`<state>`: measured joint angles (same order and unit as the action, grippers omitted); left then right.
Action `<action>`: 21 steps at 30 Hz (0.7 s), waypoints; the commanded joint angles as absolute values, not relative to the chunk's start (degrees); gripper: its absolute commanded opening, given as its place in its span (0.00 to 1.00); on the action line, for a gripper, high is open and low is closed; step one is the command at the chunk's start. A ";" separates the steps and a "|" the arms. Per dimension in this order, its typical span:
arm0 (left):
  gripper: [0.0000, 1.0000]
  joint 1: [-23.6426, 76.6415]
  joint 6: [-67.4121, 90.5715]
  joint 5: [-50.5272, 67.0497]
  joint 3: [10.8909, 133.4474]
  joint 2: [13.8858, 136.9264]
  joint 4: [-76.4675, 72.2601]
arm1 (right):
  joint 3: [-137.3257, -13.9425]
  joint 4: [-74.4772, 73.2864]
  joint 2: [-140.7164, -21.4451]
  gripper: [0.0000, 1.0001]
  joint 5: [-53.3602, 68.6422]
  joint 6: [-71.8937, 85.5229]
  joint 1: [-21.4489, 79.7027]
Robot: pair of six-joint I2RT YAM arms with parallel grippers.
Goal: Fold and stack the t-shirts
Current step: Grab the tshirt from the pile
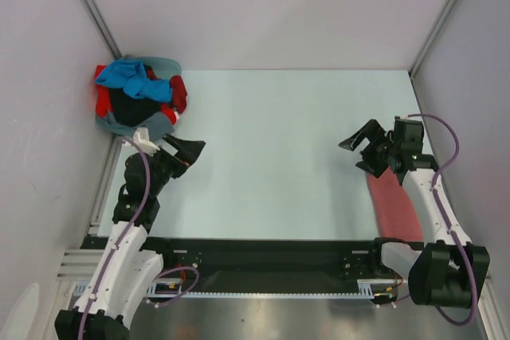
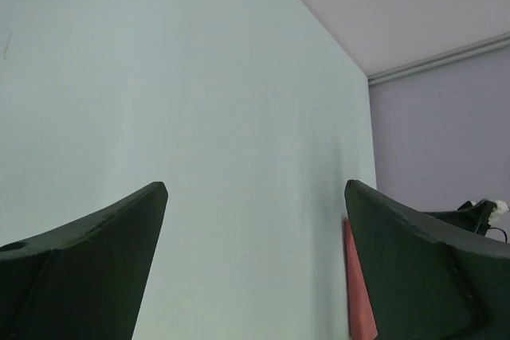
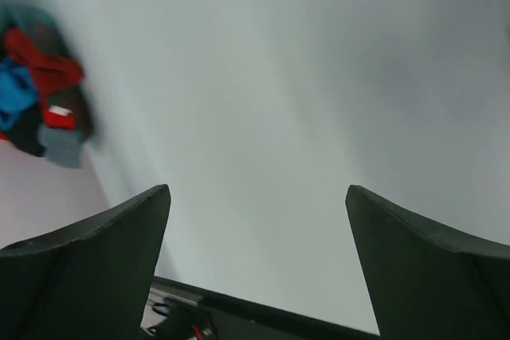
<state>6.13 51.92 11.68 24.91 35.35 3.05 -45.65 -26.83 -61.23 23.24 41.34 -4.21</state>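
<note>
A jumbled pile of t-shirts lies in the table's far left corner: a bright blue one on top, bright red, black and grey-blue beneath. The right wrist view shows the same pile, blurred, at its left edge. A folded dull pinkish-red t-shirt lies flat at the near right, partly under the right arm, and shows as a sliver in the left wrist view. My left gripper hangs open just in front of the pile. My right gripper is open beyond the folded shirt. Both hold nothing.
Pale walls close in the light table on the left, back and right. A black rail with the arm bases runs along the near edge. The right arm's wrist shows in the left wrist view.
</note>
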 commanded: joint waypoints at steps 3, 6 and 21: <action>1.00 6.77 46.05 3.44 37.15 39.63 22.56 | -53.78 -39.73 -63.81 1.00 19.66 29.19 -4.48; 1.00 5.72 49.57 -4.21 43.30 43.58 34.17 | -56.42 -39.46 -66.52 1.00 25.11 27.61 -4.57; 0.99 -12.04 32.61 -7.72 81.31 76.51 32.86 | -70.13 -44.38 -77.08 0.99 30.68 23.91 9.23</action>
<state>-11.16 38.72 2.42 68.49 69.54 33.95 -66.87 -41.95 -77.49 29.52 26.30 8.43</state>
